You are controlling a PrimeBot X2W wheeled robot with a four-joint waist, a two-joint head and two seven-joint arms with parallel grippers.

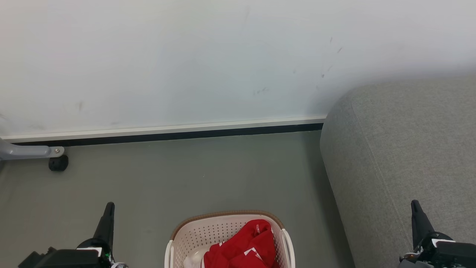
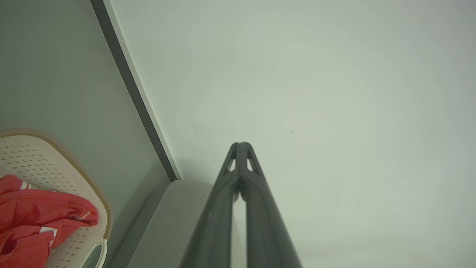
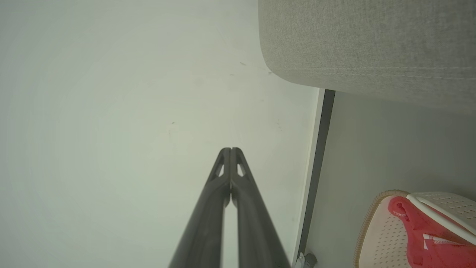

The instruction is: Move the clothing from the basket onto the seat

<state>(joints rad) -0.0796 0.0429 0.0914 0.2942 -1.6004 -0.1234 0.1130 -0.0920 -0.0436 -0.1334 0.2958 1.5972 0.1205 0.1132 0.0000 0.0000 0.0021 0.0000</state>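
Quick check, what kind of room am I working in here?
Probably a living room or a mock-up of one: a grey upholstered seat by a plain white wall, and a laundry basket of red clothing on the grey floor.

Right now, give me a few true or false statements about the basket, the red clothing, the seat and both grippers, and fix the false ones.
1. The clothing lies inside the basket. True.
2. The seat stands on the robot's left of the basket. False: it stands on the robot's right.
3. The left gripper is shut with nothing between its fingers. True.
4. The right gripper grips the clothing. False: it is shut on nothing, well apart from the clothing.
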